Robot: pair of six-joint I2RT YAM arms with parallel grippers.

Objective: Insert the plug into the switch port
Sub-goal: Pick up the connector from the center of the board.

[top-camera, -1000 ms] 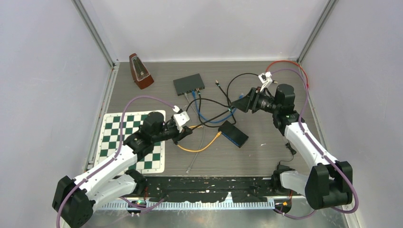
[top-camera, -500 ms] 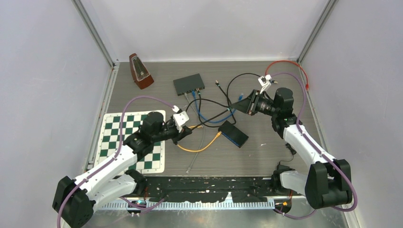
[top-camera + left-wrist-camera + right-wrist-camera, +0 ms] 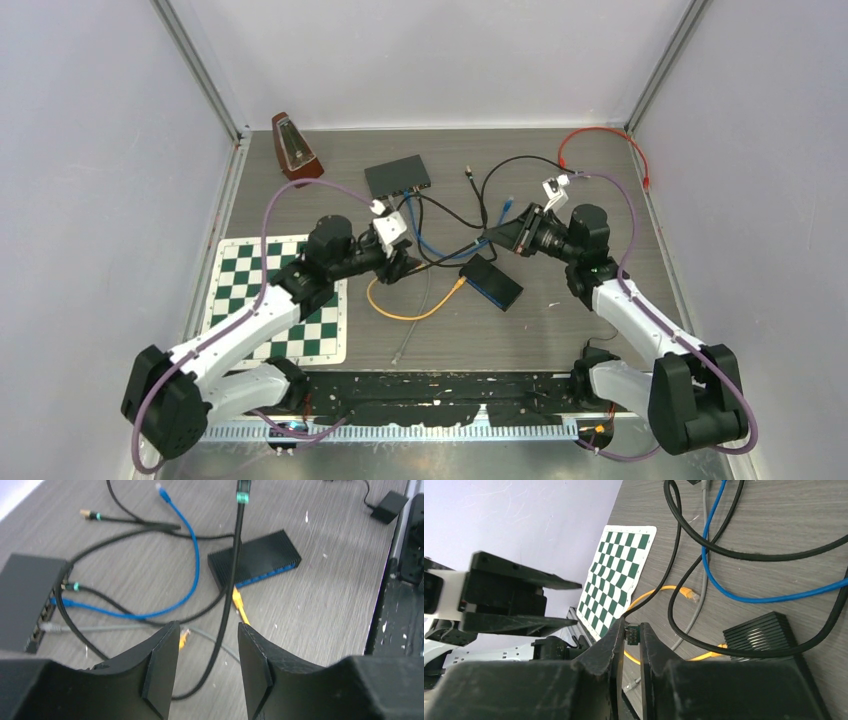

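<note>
We log the right gripper [image 3: 488, 238] pinched tight on the plug [image 3: 632, 633] of the black cable [image 3: 231, 580]. The plug is held over the table's middle, just on the far side of the blue-faced switch [image 3: 490, 281] and well short of the second switch [image 3: 397, 177] near the far edge. Against the frame one second back, this gripper sits closer to the near edge. The left gripper [image 3: 207, 632] is spread, its fingers straddling the black cable without pinching it. It now stands farther from the near edge and more toward the right edge than before. The orange cable [image 3: 400, 312] now shows more of its loop beside the chessboard [image 3: 270, 300].
</note>
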